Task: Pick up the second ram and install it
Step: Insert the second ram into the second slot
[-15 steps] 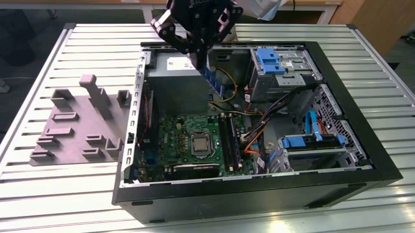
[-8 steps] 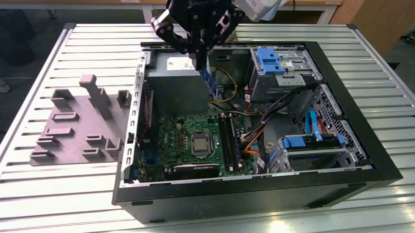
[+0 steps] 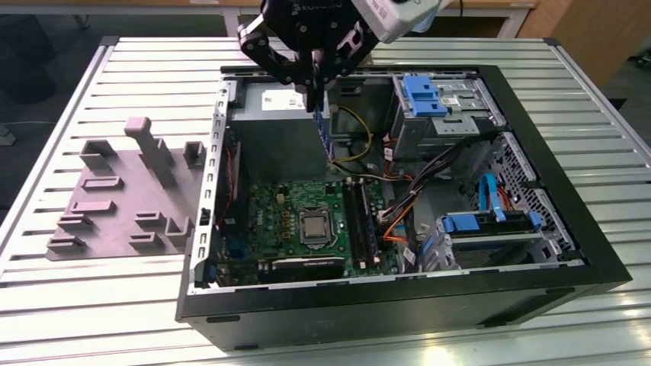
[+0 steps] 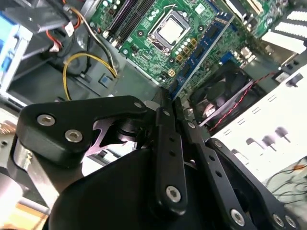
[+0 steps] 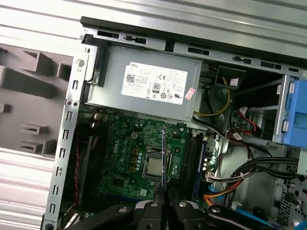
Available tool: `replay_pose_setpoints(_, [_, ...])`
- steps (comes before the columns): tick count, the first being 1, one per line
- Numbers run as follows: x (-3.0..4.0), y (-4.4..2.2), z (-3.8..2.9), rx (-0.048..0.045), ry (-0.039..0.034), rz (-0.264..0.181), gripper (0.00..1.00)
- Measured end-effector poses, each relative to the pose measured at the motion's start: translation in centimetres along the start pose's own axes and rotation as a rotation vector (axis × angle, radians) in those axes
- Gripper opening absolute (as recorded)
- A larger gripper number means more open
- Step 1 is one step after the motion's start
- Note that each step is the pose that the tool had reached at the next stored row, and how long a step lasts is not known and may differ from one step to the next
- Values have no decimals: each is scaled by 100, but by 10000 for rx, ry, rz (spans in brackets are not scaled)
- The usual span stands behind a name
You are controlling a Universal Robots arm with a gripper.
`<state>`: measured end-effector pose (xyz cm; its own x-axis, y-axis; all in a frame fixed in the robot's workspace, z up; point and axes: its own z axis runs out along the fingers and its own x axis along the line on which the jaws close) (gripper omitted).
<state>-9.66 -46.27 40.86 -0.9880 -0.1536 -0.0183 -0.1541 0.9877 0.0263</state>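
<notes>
Above the open case (image 3: 407, 301) with its white-labelled power supply (image 5: 110, 96), jaws pinch the second ram (image 3: 323, 130).

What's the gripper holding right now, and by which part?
The gripper holds the second ram by its top end; the strip hangs down over the open computer case.

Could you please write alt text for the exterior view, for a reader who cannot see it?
The black gripper holds the second ram, a thin dark strip hanging upright, over an open computer case lying on a slatted metal table. The green motherboard lies inside; grey fixture blocks stand at the exterior view's left.
</notes>
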Motion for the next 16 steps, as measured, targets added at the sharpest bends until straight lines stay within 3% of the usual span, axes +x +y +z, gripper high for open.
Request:
replay_pose_setpoints(7, [1, -1, 23, 29, -29, 1171, 14])
replay_pose_setpoints(16, [-4, -4, 54, 28, -32, 1211, 14])
